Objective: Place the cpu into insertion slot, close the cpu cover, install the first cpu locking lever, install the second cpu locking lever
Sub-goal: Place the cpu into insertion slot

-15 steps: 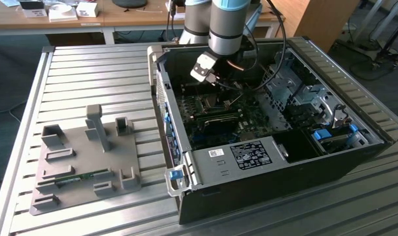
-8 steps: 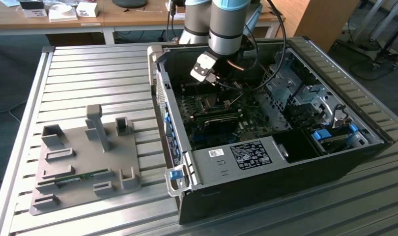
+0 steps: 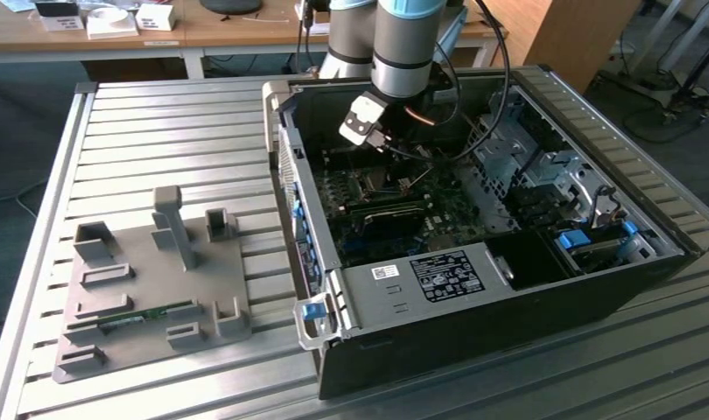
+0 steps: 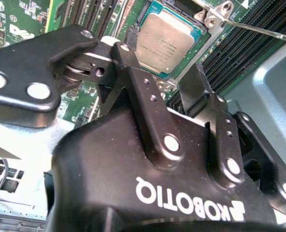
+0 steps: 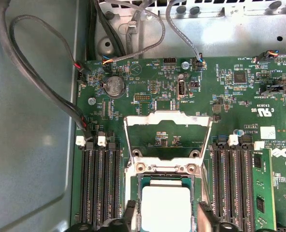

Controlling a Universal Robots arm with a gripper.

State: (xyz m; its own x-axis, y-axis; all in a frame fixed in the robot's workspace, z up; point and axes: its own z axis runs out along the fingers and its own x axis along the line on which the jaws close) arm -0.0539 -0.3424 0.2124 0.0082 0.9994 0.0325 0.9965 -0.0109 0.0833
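The cpu (image 5: 164, 209), a square chip with a silver-grey top, lies flat in the insertion slot on the green motherboard (image 5: 239, 96); it is seen as well in the second wrist view (image 4: 166, 41). My gripper (image 5: 167, 218) hovers just above it, open, with one black fingertip (image 5: 130, 212) on each side of the chip and a gap to it. The cpu cover (image 5: 168, 118), a silvery frame, stands swung back, off the slot. A thin metal locking lever (image 4: 261, 30) sticks out free beside the slot. In the exterior view my gripper (image 3: 386, 147) reaches down into the open computer case (image 3: 472, 289).
Black memory slots (image 5: 102, 188) flank the socket on both sides. Grey cables (image 5: 46, 96) loop along the case wall. A drive cage (image 3: 542, 166) fills the case's right in the exterior view. A grey fixture plate (image 3: 156, 289) lies on the slatted table at that view's left.
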